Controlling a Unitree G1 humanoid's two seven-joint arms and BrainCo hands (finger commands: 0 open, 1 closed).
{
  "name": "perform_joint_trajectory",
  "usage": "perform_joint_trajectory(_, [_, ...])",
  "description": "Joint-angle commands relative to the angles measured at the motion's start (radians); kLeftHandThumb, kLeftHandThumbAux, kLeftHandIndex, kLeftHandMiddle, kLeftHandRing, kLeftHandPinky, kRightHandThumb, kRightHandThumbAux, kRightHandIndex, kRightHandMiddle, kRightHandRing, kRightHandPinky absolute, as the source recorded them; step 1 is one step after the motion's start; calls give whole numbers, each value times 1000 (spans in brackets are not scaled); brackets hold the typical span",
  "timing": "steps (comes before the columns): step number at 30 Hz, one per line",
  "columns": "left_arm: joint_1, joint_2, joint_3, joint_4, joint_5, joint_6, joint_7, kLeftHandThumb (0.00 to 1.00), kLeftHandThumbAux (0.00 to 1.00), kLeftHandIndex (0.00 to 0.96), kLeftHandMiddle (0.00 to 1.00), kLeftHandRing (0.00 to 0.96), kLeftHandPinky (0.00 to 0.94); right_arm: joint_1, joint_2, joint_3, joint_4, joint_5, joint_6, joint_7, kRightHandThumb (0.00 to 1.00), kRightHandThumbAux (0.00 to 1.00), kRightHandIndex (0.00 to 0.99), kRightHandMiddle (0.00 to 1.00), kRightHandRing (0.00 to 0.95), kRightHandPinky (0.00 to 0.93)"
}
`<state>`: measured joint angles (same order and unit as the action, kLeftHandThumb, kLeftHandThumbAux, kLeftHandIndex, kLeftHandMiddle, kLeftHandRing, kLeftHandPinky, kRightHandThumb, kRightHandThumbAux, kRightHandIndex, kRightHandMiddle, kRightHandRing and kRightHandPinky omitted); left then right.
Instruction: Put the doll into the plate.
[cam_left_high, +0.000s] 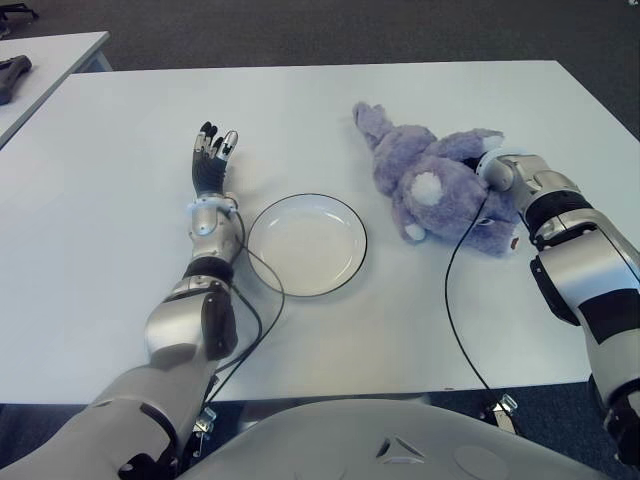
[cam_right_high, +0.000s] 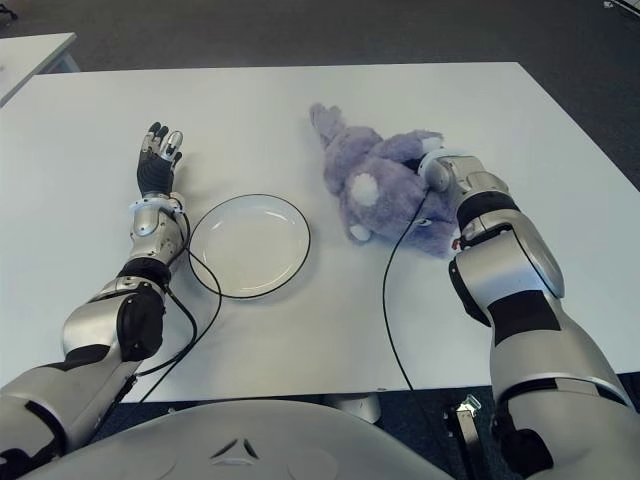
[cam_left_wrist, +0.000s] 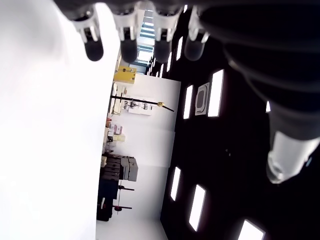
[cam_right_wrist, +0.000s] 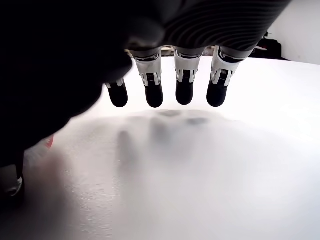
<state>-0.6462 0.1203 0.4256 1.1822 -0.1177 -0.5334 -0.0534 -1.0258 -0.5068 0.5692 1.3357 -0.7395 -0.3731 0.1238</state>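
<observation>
While one doll (cam_left_high: 440, 190) lies on the table (cam_left_high: 120, 270), one plate (cam_left_high: 306, 244) is bare.
Doll at 3 o'clock of plate; right hand (cam_right_wrist: 170, 85) under it, fingers straight, grasping nothing. Left hand (cam_left_high: 212, 160) at 10 to 11 o'clock, released.

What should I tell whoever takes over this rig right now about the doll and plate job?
Left hand: open, fingers extended, holding nothing, just left of the plate.
Right hand: at the purple plush doll, fingers extended in its wrist view, no grasp visible.
Doll lies on the white table, right of the plate and apart from it.
Plate holds nothing.
Done: nothing placed.
Left: grasp the doll, lift it, set it in the plate.
</observation>
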Motion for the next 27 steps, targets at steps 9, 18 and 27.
perform_joint_trajectory(9, [226, -91, 13, 153, -19, 72, -9, 0, 592, 15, 66, 37, 8, 73, 154, 40, -10, -14, -54, 16, 85, 435, 0, 0, 0, 33])
perform_joint_trajectory(18, [224, -91, 9, 154, -14, 83, 6, 0, 596, 10, 68, 40, 11, 78, 176, 40, -11, -12, -59, 10, 90, 433, 0, 0, 0, 25])
perform_joint_trajectory(27, [225, -90, -3, 154, -3, 78, 14, 0, 597, 5, 65, 36, 3, 81, 184, 38, -12, -9, -69, 14, 102, 438, 0, 0, 0, 25])
